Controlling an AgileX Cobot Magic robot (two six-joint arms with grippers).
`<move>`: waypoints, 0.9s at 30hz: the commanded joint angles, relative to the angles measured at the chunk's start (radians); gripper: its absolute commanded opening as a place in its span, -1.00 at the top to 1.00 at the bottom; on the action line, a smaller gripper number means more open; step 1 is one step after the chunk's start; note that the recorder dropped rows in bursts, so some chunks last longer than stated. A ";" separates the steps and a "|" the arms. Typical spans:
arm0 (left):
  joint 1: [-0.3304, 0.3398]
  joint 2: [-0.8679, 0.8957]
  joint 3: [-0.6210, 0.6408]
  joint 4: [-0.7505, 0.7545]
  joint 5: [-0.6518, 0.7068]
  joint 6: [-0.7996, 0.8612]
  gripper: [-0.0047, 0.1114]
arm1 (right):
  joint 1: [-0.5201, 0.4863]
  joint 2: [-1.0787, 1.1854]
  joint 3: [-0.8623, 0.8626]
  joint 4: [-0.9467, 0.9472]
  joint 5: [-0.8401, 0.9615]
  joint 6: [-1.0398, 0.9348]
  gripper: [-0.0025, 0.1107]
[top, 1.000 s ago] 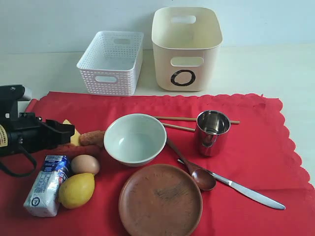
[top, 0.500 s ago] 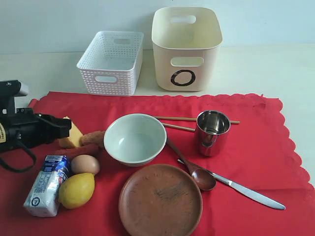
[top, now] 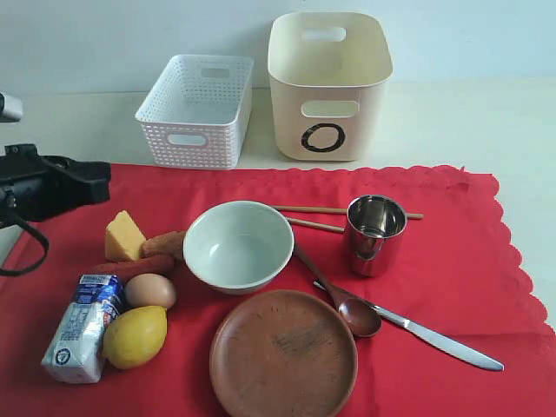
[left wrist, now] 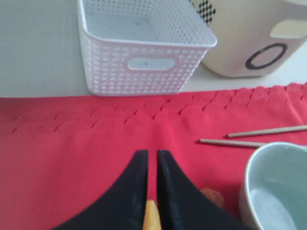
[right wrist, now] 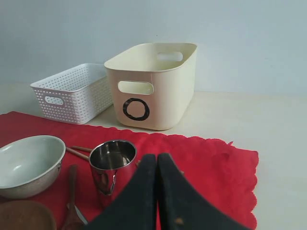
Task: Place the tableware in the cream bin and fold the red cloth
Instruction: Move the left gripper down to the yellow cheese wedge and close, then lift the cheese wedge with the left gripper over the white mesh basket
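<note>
Your left tool [top: 101, 179] hangs pinched closed and empty at the red cloth's [top: 452, 261] 9 o'clock edge. The right tool [right wrist: 157, 159] is closed on nothing too. All the tableware lies on the cloth: pale bowl [top: 237, 246] at centre, wooden plate [top: 282, 352] at its 6, steel cup [top: 375, 233] at 3, chopsticks [top: 323, 210] at 1, spoon [top: 352, 313] and table knife [top: 434, 340] at 4. The cream bin [top: 328, 82] stands on the desk [top: 460, 122] at 12. Watch out: the spoon's handle runs up to the bowl's rim, so lifting the bowl may drag it. The white lattice basket [top: 195, 109] at 11 invites a wrong drop. Fold early and everything tips.
</note>
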 commanded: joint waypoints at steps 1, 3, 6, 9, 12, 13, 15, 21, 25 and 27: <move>0.003 0.008 -0.003 0.111 0.059 -0.041 0.34 | 0.002 -0.004 0.005 0.000 -0.006 -0.001 0.96; 0.001 0.037 -0.003 0.178 0.031 -0.088 -0.09 | 0.002 -0.004 0.005 0.000 -0.006 -0.001 0.96; -0.018 0.115 -0.017 0.175 0.027 -0.077 -0.29 | 0.002 -0.004 0.005 0.000 -0.006 -0.001 0.96; -0.025 0.218 -0.036 0.170 0.034 -0.078 -0.26 | 0.002 -0.004 0.005 0.000 -0.006 -0.001 0.96; -0.025 0.242 -0.045 0.117 0.070 -0.078 0.15 | 0.002 -0.004 0.005 0.000 -0.006 -0.001 0.96; -0.025 0.242 -0.045 0.117 0.072 -0.078 0.47 | 0.002 -0.004 0.005 0.000 -0.006 -0.001 0.96; -0.025 0.242 -0.045 0.121 0.072 -0.078 0.92 | 0.002 -0.004 0.005 0.000 -0.006 -0.001 0.96; -0.025 0.242 -0.045 0.099 0.068 -0.082 0.92 | 0.002 -0.004 0.005 0.000 -0.006 -0.001 0.96; -0.025 0.242 -0.045 0.099 0.068 -0.082 0.92 | 0.002 -0.004 0.005 0.000 -0.006 -0.001 0.96; -0.025 0.242 -0.045 0.099 0.068 -0.084 0.92 | 0.002 -0.004 0.005 0.000 -0.006 -0.001 0.96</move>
